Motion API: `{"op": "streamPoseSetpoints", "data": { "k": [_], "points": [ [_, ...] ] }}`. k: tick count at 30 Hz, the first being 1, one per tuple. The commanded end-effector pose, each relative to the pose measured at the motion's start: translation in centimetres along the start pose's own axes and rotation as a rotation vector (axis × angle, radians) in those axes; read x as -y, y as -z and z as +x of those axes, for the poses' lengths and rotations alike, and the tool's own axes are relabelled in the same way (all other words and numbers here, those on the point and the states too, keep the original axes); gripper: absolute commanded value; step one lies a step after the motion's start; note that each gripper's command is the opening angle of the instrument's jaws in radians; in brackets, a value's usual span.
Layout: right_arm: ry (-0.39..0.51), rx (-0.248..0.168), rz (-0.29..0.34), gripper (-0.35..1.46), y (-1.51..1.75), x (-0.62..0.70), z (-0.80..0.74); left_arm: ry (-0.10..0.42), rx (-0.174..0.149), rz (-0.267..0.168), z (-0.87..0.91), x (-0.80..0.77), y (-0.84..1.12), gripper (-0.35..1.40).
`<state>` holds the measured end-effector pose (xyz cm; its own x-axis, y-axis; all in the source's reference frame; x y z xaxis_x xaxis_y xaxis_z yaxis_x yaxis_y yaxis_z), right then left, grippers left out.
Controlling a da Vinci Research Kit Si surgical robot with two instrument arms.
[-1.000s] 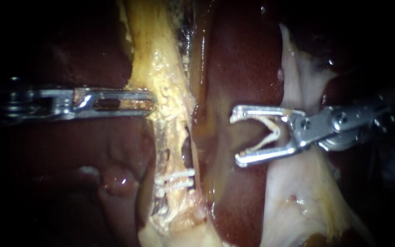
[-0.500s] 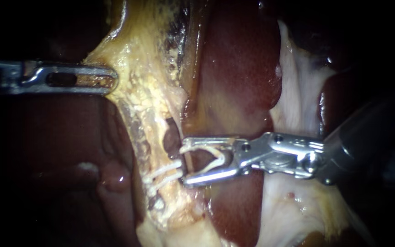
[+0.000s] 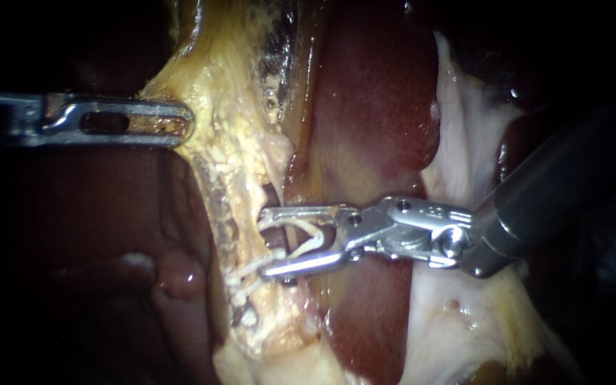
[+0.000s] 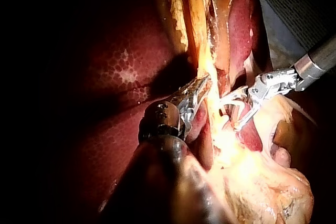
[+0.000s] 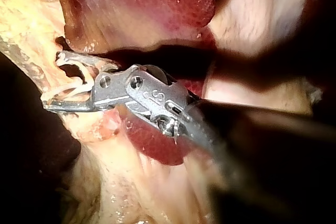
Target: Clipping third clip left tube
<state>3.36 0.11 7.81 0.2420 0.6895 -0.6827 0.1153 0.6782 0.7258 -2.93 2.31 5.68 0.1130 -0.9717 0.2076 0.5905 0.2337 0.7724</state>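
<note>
My left instrument comes in from the left, its jaws shut on the edge of the yellow fatty tissue and holding it taut. My right instrument reaches in from the right with a white clip seated between its spread jaws. The jaw tips reach only the right edge of the left tube, by two white clips that sit on it. In the left wrist view my left instrument grips the yellow strand, with the right instrument just beside it. The right wrist view shows the clip-bearing right instrument pressed into the pale tissue.
The dark red liver lies behind and to the right of the tubes. Pale whitish tissue lies under the right shaft. A dark gap opens in the tissue just above the right jaws.
My right instrument has come down and to the left, from over the liver until its jaw tips are at the tube's right edge by the two clips. My left instrument has drawn the yellow tissue up and to the left.
</note>
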Motion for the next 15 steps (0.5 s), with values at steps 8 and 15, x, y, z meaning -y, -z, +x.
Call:
{"op": "streamPoseSetpoints", "data": {
  "k": [8,15],
  "points": [
    [-0.036,-0.07,0.121,0.58,-0.14,0.03,0.07,0.0,0.002,-0.003,0.01,0.0,0.0,-0.35],
    [-0.09,-0.133,0.231,0.58,-0.26,0.11,0.17,-0.001,0.002,-0.003,0.02,0.0,0.01,-0.35]
  ]
}}
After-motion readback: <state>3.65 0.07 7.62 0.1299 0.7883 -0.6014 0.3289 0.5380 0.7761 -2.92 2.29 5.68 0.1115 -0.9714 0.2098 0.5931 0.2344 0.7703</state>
